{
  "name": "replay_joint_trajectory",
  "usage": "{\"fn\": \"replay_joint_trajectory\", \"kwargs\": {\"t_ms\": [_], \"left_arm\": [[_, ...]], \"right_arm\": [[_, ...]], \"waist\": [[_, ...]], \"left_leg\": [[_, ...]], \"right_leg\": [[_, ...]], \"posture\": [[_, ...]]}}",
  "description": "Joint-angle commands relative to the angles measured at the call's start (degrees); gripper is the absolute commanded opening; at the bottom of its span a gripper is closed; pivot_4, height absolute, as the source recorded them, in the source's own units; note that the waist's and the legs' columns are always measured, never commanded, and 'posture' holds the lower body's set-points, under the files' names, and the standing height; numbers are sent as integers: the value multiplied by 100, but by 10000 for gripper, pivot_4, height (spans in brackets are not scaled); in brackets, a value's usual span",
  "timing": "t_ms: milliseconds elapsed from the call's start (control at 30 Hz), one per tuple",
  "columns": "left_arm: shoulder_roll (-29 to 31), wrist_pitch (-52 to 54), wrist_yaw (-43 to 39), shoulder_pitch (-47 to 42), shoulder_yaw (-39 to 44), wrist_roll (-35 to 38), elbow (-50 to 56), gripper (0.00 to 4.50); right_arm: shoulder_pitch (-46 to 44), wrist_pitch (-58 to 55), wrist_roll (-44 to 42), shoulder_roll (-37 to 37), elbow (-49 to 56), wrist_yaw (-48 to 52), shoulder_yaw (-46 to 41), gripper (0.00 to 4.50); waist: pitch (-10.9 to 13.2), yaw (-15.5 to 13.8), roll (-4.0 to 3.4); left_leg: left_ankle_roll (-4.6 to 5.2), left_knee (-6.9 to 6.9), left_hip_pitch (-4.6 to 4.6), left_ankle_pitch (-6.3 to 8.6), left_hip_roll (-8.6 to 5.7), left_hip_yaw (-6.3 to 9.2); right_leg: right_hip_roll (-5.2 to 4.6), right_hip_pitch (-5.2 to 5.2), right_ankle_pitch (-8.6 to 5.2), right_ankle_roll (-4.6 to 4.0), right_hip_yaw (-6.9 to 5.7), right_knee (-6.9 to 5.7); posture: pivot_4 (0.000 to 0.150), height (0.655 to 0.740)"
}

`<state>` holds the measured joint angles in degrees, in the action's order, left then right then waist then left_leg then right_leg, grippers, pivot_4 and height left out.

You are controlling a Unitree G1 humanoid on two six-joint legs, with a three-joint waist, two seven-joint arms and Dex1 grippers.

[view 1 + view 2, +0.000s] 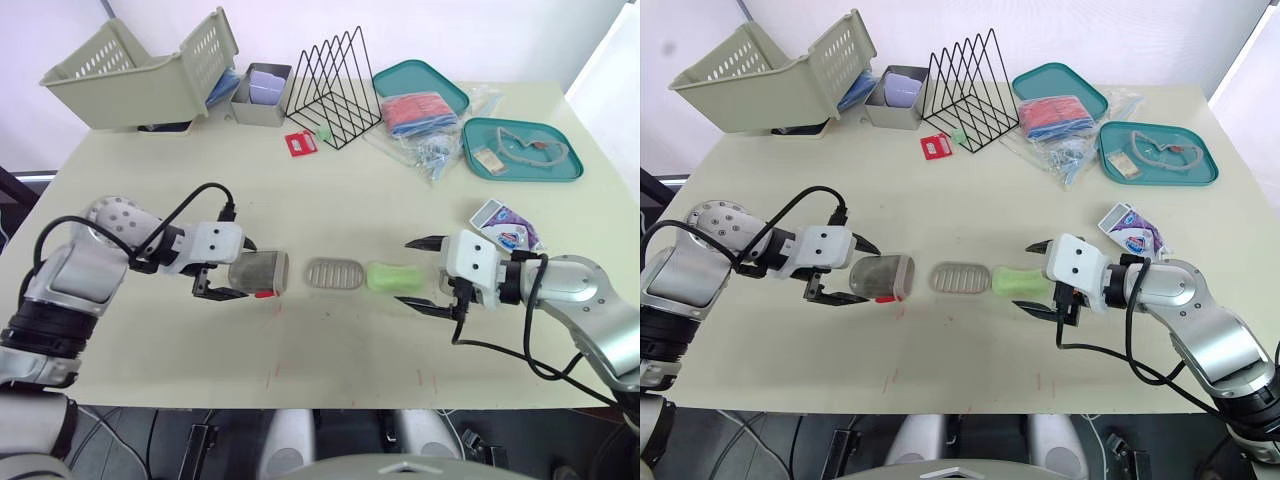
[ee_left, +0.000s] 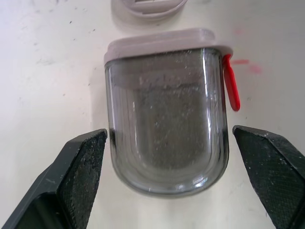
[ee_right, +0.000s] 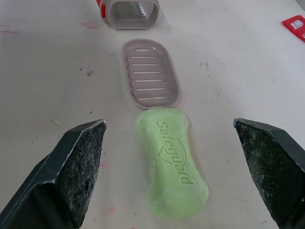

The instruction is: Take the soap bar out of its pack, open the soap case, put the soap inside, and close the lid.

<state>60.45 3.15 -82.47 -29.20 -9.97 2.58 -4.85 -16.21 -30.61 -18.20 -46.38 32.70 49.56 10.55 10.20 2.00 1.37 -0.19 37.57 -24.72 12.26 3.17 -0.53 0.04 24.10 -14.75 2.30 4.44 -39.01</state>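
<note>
The green soap bar (image 3: 171,167) lies bare on the table (image 1: 150,190), out of its pack (image 1: 503,225), which sits by the right forearm, well apart from the soap. The right gripper (image 3: 169,128) is spread wide with the soap between its two fingers (image 3: 78,162). Neither finger touches it, and there is bare table on both sides. The soap lies lengthwise along the gripper's reach, its stamped face up.

Just past the far end of the soap, nearly touching it, is a slotted oval tray (image 3: 151,86) lying flat. Beyond the tray is the soap case (image 2: 167,124), a clear grey tub with a pale rim and a red latch (image 2: 232,88) on one side. It lies on its side with its open mouth facing the tray and the soap.

The left gripper (image 1: 238,268) is also spread, with the closed end of the case between its fingers. One finger (image 2: 83,167) looks to be right against the wall of the case, though contact is hard to tell from this angle. The other stands clear of the latch side. The case rests on the table and is not pinched.

Soap, tray and case form one row across the table between the two grippers. At the back of the table stand a basket (image 1: 140,70), a wire rack (image 1: 335,90) and two teal trays (image 1: 525,150).
</note>
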Motion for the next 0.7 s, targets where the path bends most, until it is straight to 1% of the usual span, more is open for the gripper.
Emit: {"fn": "replay_joint_trajectory", "kwargs": {"t_ms": [33, 200, 267, 367, 467, 567, 700], "left_arm": [[123, 103, 24, -115, 347, 226, 272, 44850], [326, 432, -160, -57, 628, 593, 549, 44850], [348, 738, -212, -48, 813, 915, 643, 44850], [34, 1139, -82, -8, 1208, 1609, 769, 44850], [-257, 1350, 103, 217, 1348, 1968, 1067, 44850], [-573, 1228, 421, 472, 1327, 1977, 1321, 44850], [-885, 996, 696, 803, 1367, 1969, 1625, 44850]], "right_arm": [[-81, 28, 0, -9, 136, 54, -79, 45000], [-162, -32, 13, -125, 114, 237, -41, 45000], [-356, -74, 80, -151, 4, 333, 55, 45000], [-901, -333, 407, -234, -333, 521, 505, 45000], [-1278, -495, 653, -337, -612, 777, 889, 45000], [-1638, -537, 829, -386, -855, 1195, 1285, 45000], [-2169, -686, 1138, -154, -1365, 1420, 1741, 45000]], "waist": [[0, 0, 0], [0, 5, 0], [0, 15, 0], [0, 35, -1], [0, 21, -1], [1, 17, -4], [0, 28, -3]], "left_leg": [[0, 0, 0, 0, 0, 0], [0, 0, 0, 0, 0, 1], [0, 0, 1, 0, 0, 1], [0, 3, 4, 0, 2, -2], [0, 16, 4, 0, 3, 0], [0, 18, 1, 0, 2, 1], [0, 26, 0, 0, 2, 0]], "right_leg": [[0, 0, 0, 0, 0, 0], [0, 0, 0, 0, 0, 0], [0, 0, 0, 1, 0, -1], [0, 0, -1, 3, 0, -5], [0, -1, -1, 2, -3, -13], [-1, -1, 0, -1, -2, -14], [-2, 0, 1, -1, -2, -18]], "posture": [[1500, 7400], [1500, 7400], [1500, 7400], [1500, 7400], [1500, 7400], [1500, 7400], [1500, 7400]]}}
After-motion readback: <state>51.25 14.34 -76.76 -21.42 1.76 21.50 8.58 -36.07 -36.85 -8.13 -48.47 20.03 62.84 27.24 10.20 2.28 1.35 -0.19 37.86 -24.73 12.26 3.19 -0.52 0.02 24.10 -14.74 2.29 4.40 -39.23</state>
